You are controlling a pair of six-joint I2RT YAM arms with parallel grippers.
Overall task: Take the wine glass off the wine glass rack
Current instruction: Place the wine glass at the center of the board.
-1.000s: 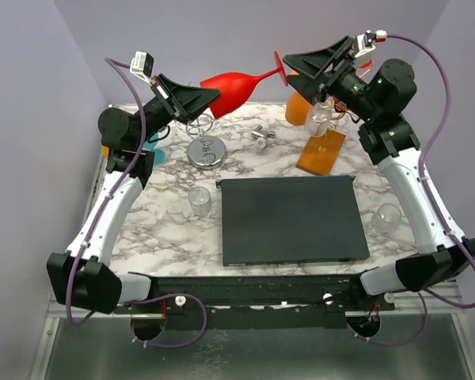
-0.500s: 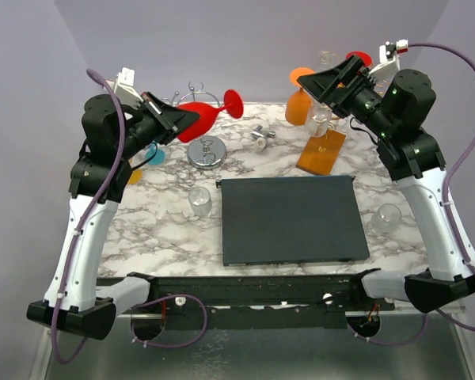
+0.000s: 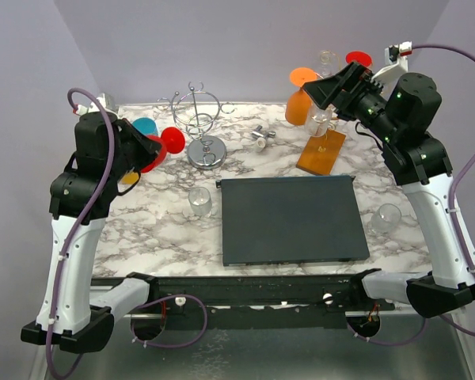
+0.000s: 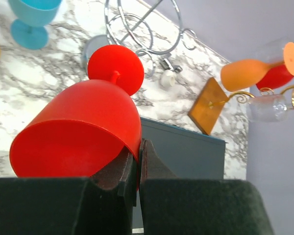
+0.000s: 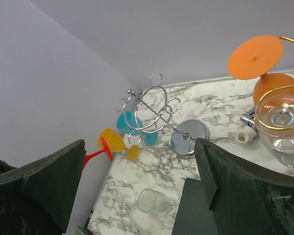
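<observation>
- Swung leftward and lower since a second ago, the left tool (image 4: 137, 157) has carried the red wine glass (image 4: 81, 127) from high over the back middle of the tabletop (image 3: 166, 229) to its left side; the arm has folded back with it.
- Left tool: clenched on the wall of the glass's bowl at the rim, one jaw inside and one outside. The glass lies tilted, foot pointing away toward the chrome wire stand (image 3: 198, 111).
- Right tool (image 5: 140, 147): released, jaws spread wide with nothing between them, hovering high just beside the wine glass rack (image 3: 321, 150).
- The red glass is well apart from the rack, in the air near a blue glass (image 3: 145, 127) and a yellow glass (image 5: 111, 139) standing at the left edge.
- Done, as I judge it: the glass is off the rack's gold hooks and fully clear of them.
- Left, by my reading: only setting it down on the tabletop, if that is wanted; it is not yet resting on anything.
- An orange glass (image 3: 299, 104), a clear glass (image 3: 321, 120) and another red one (image 3: 358, 58) hang on the rack.
- The right arm has drawn back to the right since a second ago, off the glass's foot.
</observation>
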